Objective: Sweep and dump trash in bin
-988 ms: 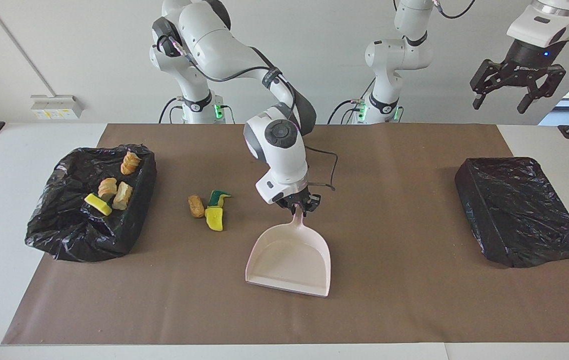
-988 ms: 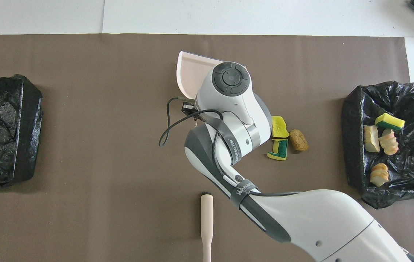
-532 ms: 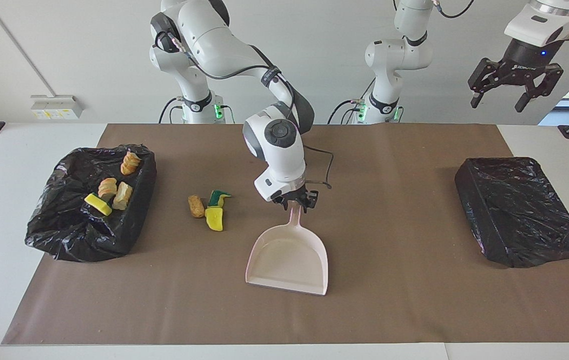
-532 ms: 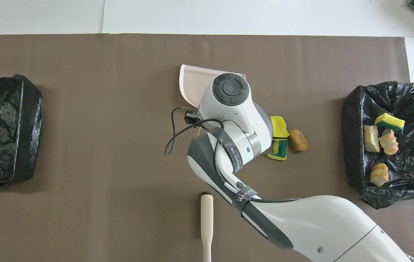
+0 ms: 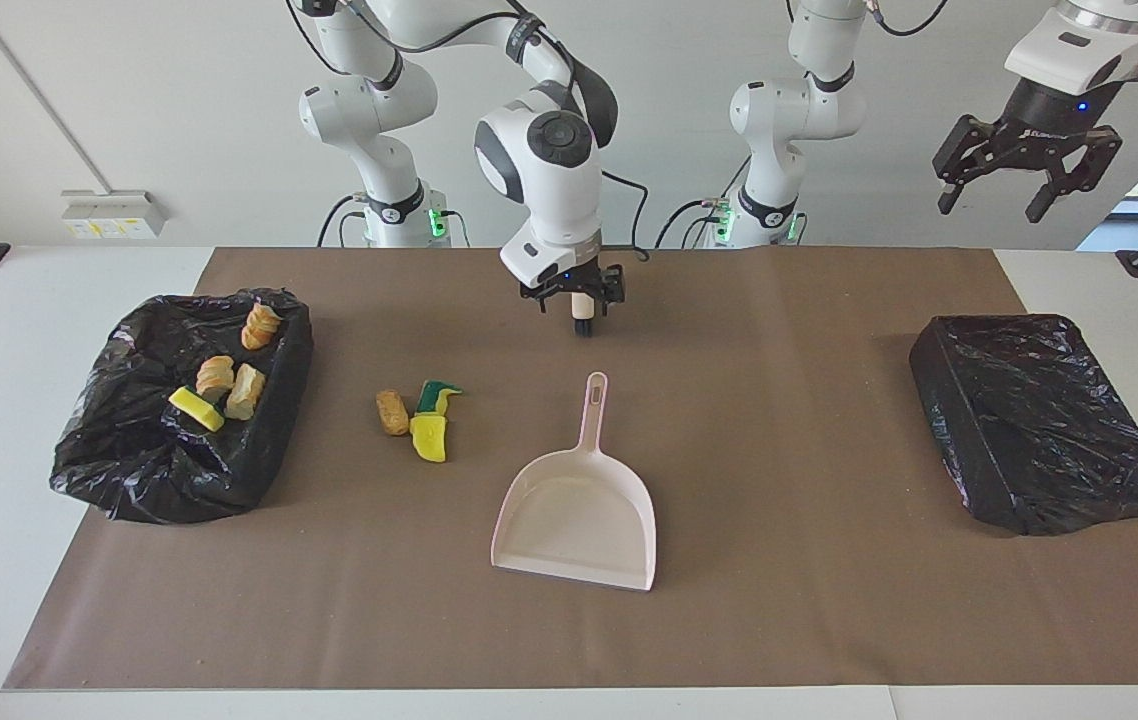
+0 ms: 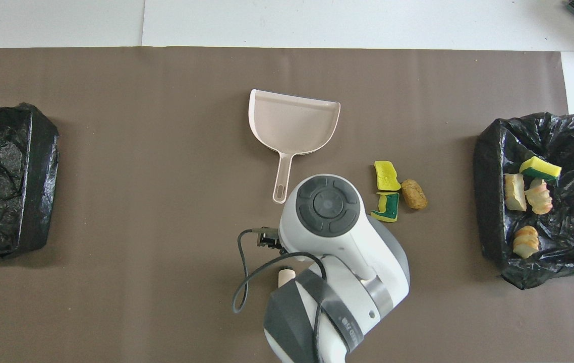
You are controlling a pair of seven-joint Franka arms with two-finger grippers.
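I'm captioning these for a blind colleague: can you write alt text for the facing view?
A pale pink dustpan lies empty mid-table, three bits of trash beside it on the brown mat. Four more bits sit in the open black-lined bin. The right tool hangs above the brush handle; the left tool waits raised, open.

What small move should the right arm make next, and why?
Probably lower the right gripper onto the brush handle just beneath it and close on it. The dustpan lies free on the table with nothing in it. Three bits of trash lie beside it, toward the right arm's end, not yet swept. The left gripper waits open, high off the table.
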